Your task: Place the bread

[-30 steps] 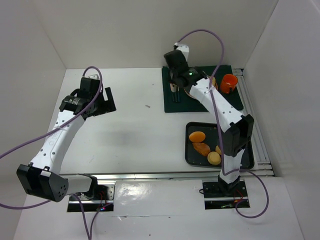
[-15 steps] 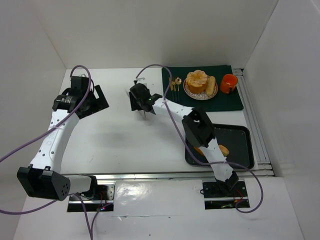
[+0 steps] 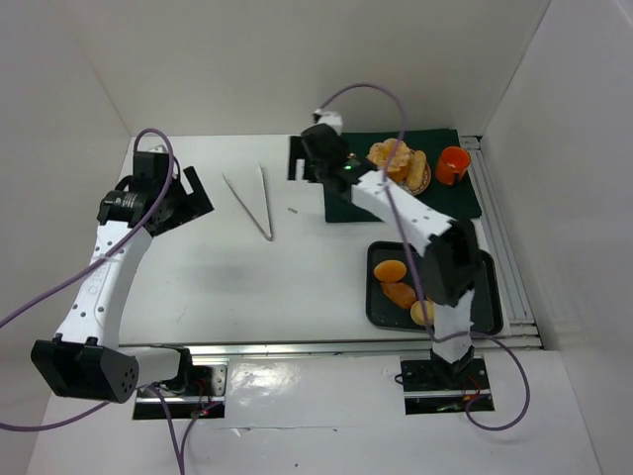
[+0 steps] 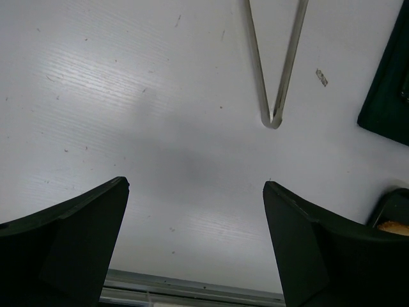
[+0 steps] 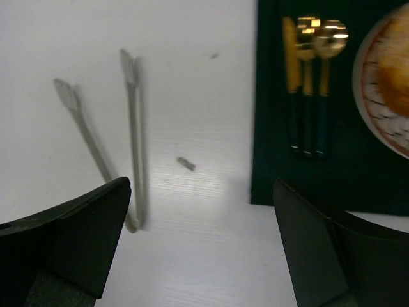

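Note:
Bread [image 3: 394, 158] is heaped on a patterned plate [image 3: 423, 179] on the green mat [image 3: 450, 198]. More bread rolls [image 3: 391, 270] lie in the black tray [image 3: 485, 297]. My right gripper [image 3: 300, 170] hovers at the mat's left edge, open and empty; in its wrist view [image 5: 201, 183] it hangs over bare table between the metal tongs [image 5: 131, 141] and the mat [image 5: 332, 173]. The tongs [image 3: 252, 203] lie flat on the table. My left gripper [image 3: 198, 193] is open and empty at the far left; its wrist view [image 4: 195, 184] shows the tongs [image 4: 275, 64] ahead.
Gold-headed cutlery [image 5: 307, 83] lies on the mat beside the plate [image 5: 386, 83]. An orange cup [image 3: 453, 163] stands at the mat's right end. A small scrap [image 5: 186, 164] lies on the table. White walls enclose the table on three sides.
Half a second ago the right gripper was over the table's middle with the tongs. Now the tongs lie free on the table, and the gripper has opened and drawn back toward the mat.

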Controlling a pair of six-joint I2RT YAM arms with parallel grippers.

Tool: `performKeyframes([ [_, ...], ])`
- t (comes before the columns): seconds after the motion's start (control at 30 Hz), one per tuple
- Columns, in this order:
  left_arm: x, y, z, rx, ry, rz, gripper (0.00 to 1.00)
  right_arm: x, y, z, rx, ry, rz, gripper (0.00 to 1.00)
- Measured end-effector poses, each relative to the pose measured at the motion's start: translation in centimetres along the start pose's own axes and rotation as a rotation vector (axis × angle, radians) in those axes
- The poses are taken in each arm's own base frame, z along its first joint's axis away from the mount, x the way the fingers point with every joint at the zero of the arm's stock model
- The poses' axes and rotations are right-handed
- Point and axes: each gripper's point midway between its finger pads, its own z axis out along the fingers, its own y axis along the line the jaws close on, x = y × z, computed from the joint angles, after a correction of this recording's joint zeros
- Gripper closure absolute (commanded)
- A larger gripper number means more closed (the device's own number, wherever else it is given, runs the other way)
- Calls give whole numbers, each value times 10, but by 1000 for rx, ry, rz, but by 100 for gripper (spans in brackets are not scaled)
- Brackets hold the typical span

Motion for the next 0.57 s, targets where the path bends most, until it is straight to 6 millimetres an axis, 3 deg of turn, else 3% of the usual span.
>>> performKeyframes([
  [0.1,2,-6,-1,33,12,1,0,-18,-60,-42,111,-49,58,1],
  [0.17,3,-10,-1,59,20,4,0,-6,-88,-60,166,-39,77,1],
  [0.4,8,-17,1,109,35,28,0,79,-143,-80,302,121,78,1],
  [0.5,10,-18,4,111,49,32,0,94,-158,-86,341,154,88,1],
  [0.57,12,-19,7,113,60,34,0,93,-163,-89,353,150,99,1],
])
